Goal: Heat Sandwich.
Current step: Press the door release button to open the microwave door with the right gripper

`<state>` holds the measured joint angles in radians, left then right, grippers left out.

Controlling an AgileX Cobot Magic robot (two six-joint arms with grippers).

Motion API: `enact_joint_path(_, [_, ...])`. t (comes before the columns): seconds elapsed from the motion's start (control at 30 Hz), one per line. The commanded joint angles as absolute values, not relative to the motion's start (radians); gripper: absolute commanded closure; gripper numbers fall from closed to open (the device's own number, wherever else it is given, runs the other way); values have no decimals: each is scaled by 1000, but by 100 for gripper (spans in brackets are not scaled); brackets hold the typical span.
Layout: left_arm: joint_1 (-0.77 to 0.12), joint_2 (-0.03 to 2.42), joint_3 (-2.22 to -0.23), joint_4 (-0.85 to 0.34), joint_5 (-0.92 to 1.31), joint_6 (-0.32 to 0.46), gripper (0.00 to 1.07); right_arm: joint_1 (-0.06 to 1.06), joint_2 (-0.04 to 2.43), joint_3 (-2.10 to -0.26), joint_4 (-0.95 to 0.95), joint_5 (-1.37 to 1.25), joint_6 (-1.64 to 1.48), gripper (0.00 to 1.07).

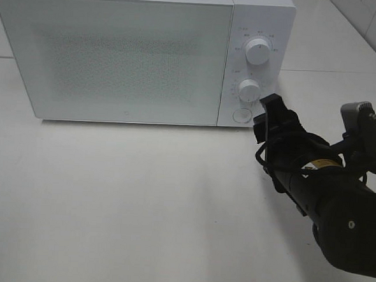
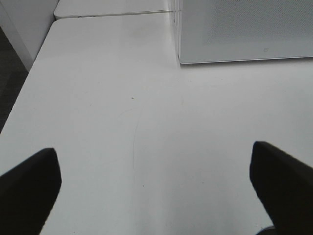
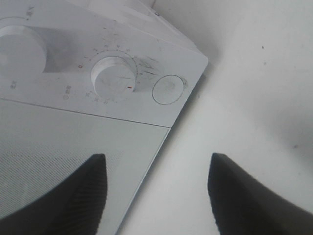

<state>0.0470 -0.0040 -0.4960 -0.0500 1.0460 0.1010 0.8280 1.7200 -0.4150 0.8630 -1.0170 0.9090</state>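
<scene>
sandwich: not in sight in any view; its place, long axis and heading cannot be told.
microwave [image 1: 129, 54]: white, door shut, at the back of the tabletop [image 1: 139, 202], control panel on its right end.
right hand [image 1: 266, 114]: fingers apart, gripping nothing, just off the panel's lower corner, near the lower dial [image 1: 249, 90] and round button [image 1: 242, 114].
left hand [image 2: 156, 191]: spread wide, holding nothing, over the tabletop short of a microwave corner.
surface: plain white, smooth.
open room: a broad stretch before the door; tabletop edge and dark floor in the left wrist view.
</scene>
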Motion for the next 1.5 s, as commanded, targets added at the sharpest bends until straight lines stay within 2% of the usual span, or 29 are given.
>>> enact_joint_path(0.03, [50,-21,-494,-56,1038,100,9,832,1725,-422,851,-994,1075,57])
enact_joint_path(0.13, [50,-21,-494,-56,1038,100,9,832,1725,-422,851,-980,1146,62])
enact_joint_path(0.17, [50,-21,-494,-56,1038,100,9,832,1725,-422,851,-969,1206,70])
enact_joint_path(0.23, [50,-21,-494,-56,1038,100,9,832,1725,-422,852,-958,1254,78])
enact_joint_path(0.27, [50,-21,-494,-56,1038,100,9,832,1725,-422,852,-958,1254,78])
enact_joint_path(0.3, [50,-21,-494,-56,1038,100,9,832,1725,-422,852,-951,1289,86])
enact_joint_path(0.4, [50,-21,-494,-56,1038,100,9,832,1725,-422,852,-947,1311,99])
enact_joint_path(0.43, [50,-21,-494,-56,1038,100,9,832,1725,-422,852,-947,1311,99])
enact_joint_path(0.47, [50,-21,-494,-56,1038,100,9,832,1725,-422,852,-941,1315,106])
enact_joint_path(0.5, [50,-21,-494,-56,1038,100,9,832,1725,-422,852,-939,1315,107])
enact_joint_path(0.97, [50,-21,-494,-56,1038,100,9,826,1735,-464,872,-917,1295,107])
enact_joint_path(1.5, [50,-21,-494,-57,1038,100,9,671,1815,-578,730,-854,1289,107])
